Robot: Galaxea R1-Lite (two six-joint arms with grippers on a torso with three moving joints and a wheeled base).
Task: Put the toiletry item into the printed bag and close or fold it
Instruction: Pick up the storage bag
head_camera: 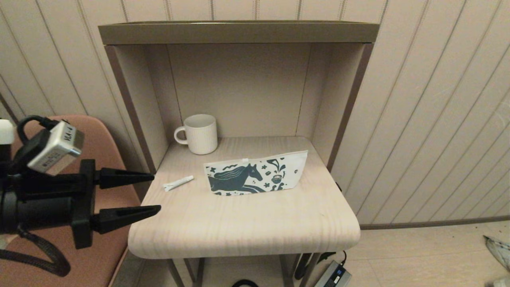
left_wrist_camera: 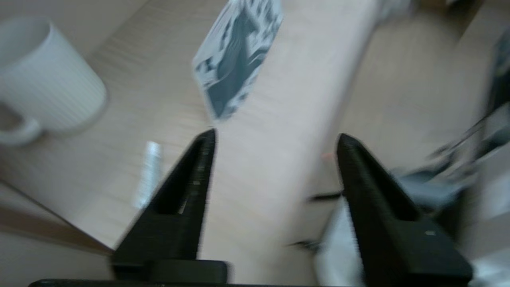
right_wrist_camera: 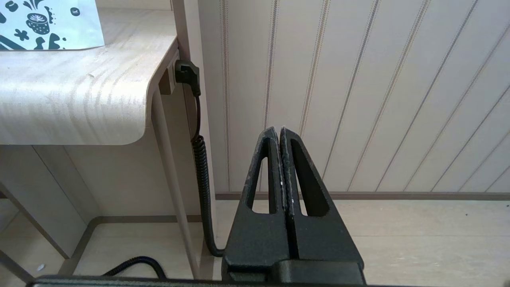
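Observation:
The toiletry item [head_camera: 178, 183], a slim white tube with a crimped end, lies on the light wooden tabletop [head_camera: 247, 223], left of the printed bag [head_camera: 257, 173]. The bag leans upright mid-table, showing its teal horse. My left gripper [head_camera: 156, 192] hovers at the table's left edge, open and empty, its tips pointing right, short of the tube. In the left wrist view the tube [left_wrist_camera: 148, 171] lies beside one finger and the bag [left_wrist_camera: 239, 56] is farther off. My right gripper [right_wrist_camera: 280, 129] is shut and empty, low beside the table's right side, out of the head view.
A white ribbed mug [head_camera: 200, 133] stands at the back left of the shelf unit's alcove. A brown chair [head_camera: 107, 191] sits under my left arm. A coiled black cable [right_wrist_camera: 201, 167] hangs down the table's right leg, and a power adapter [head_camera: 332, 275] lies on the floor.

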